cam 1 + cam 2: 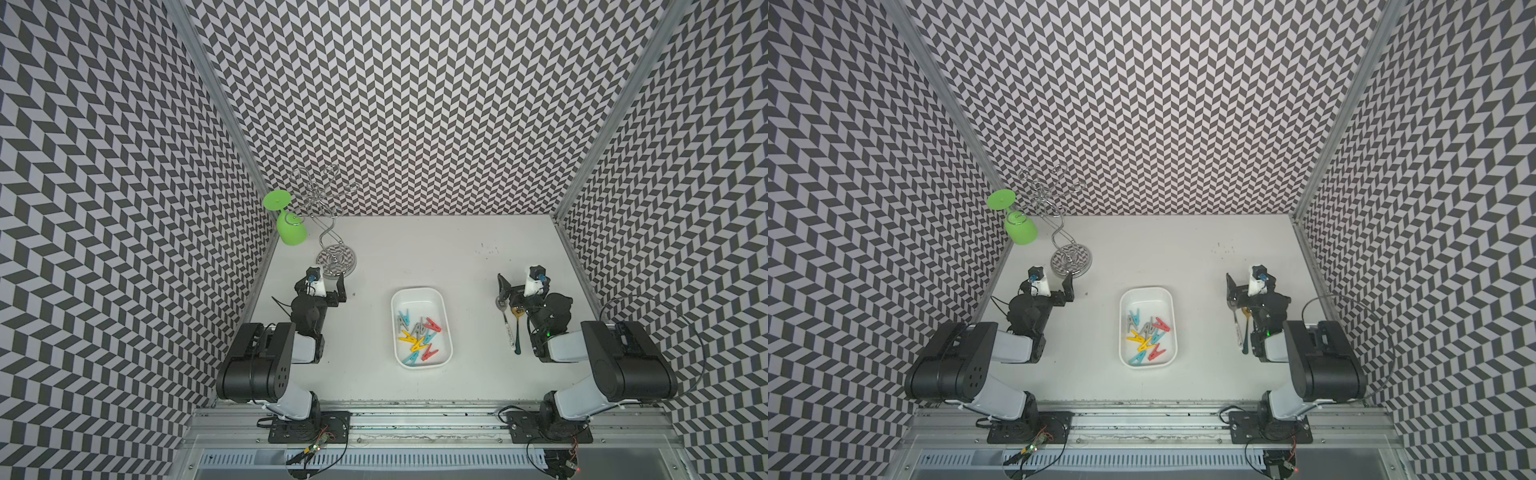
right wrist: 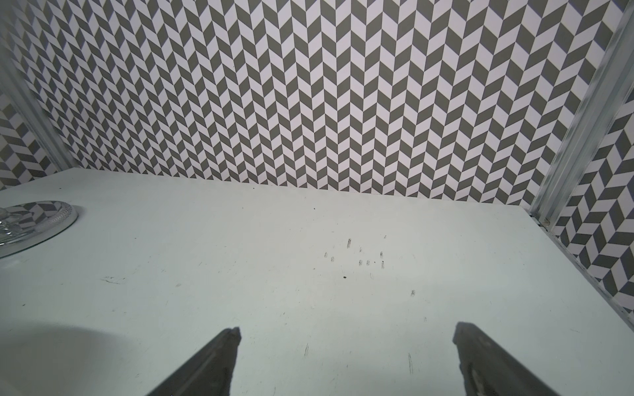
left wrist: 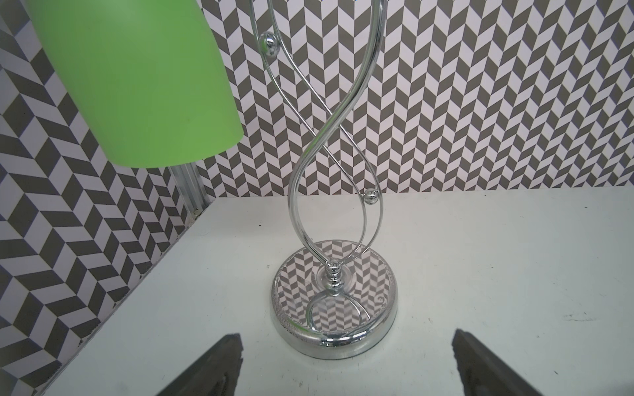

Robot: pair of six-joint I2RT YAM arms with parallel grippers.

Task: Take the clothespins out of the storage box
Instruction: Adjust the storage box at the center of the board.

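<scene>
The storage box (image 1: pixel 417 292) (image 1: pixel 1145 292), a shallow white tray, lies mid-table in both top views. Inside it, in the nearer half, several clothespins (image 1: pixel 418 337) (image 1: pixel 1145 337) in grey, teal, red and yellow lie in a loose heap. My left gripper (image 1: pixel 325 288) (image 1: pixel 1049 288) hovers open to the left of the box, well apart from it, and points at the back wall. In the left wrist view its fingers (image 3: pixel 226 363) frame the chrome base of the wire stand and nothing sits in the left gripper (image 3: pixel 346 337). My right gripper (image 1: pixel 521 286) (image 1: pixel 1250 286) (image 2: pixel 346 329) stands open and empty to the right of the box.
A chrome wire stand (image 1: pixel 336 259) (image 3: pixel 334 305) stands just beyond the left gripper, and a green plastic glass (image 1: pixel 291 232) (image 3: pixel 144 85) hangs upside down from it. Long spoon-like utensils (image 1: pixel 509 328) lie beside the right arm. Patterned walls close three sides.
</scene>
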